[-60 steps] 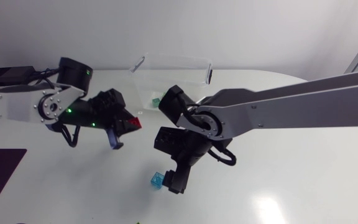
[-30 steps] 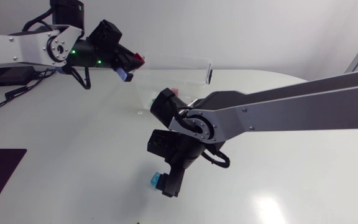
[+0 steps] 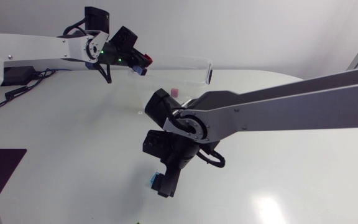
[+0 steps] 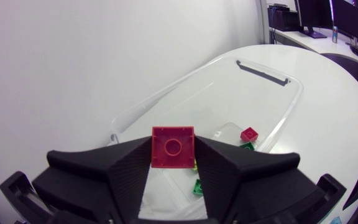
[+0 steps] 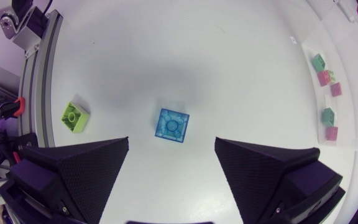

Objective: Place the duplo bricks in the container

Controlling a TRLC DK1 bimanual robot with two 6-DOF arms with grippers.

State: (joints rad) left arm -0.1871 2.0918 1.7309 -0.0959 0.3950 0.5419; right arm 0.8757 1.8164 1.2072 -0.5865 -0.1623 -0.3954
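1. Over the far-side container, left gripper is clamped on a red brick, one finger on each of two opposite sides. The brick is held above the open bin, not yet dropped.
2. Step in hand: release for the red brick. Next move looks like parting the fingers so it falls among the bricks already inside.
3. Red brick is square with no real long axis. Its ring-marked face points back at the wrist camera.
4. Near side of the table: right gripper is spread wide and empty, hovering over a blue brick lying flat on the table.
5. Blue brick is also square, ringed face up, edges turned slightly off the finger line. Judgement: descend, maybe a small wrist twist, then close.
6. Lime brick lies left of the blue one, apart, near the table edge; likely the last one to pick.
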